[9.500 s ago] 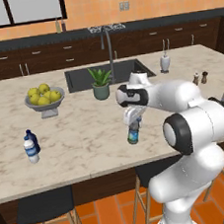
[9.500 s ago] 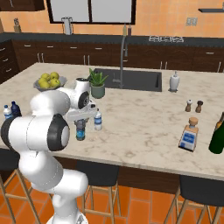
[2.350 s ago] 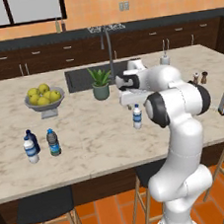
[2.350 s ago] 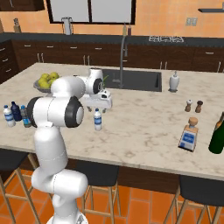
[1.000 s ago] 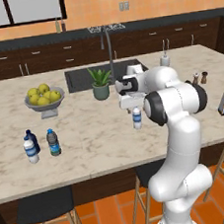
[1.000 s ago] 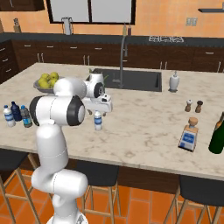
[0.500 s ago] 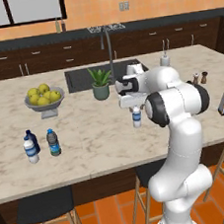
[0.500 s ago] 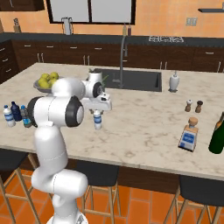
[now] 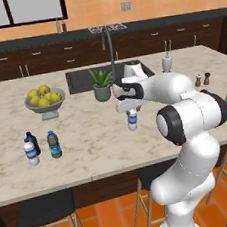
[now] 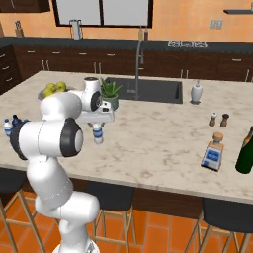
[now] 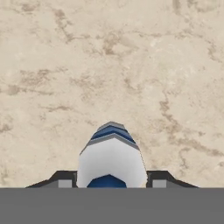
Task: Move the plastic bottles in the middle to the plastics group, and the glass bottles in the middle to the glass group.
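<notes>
The pale clear plastic bottle (image 9: 132,120) with a blue cap and label hangs in my gripper just over the middle of the counter, also in the right base view (image 10: 98,133). My gripper (image 9: 130,108) comes down over its top and is shut on it. In the hand view the bottle (image 11: 112,159) fills the gap between the two fingertips (image 11: 64,180). The dark grey plastic bottle (image 9: 54,144) stands by the plastics group (image 9: 31,150) at the counter's left front. The square cork-topped glass flask (image 10: 213,152) stands at the far right, beside a dark green bottle (image 10: 245,152).
A bowl of yellow fruit (image 9: 44,98) and a potted plant (image 9: 102,84) stand behind the bottle. The sink (image 10: 148,90) with its tall tap lies further back. Salt and pepper shakers (image 10: 219,120) and a soap dispenser (image 10: 196,92) stand at the right.
The fingers have closed on the pale clear bottle. The arm and the bottle have moved to the left.
</notes>
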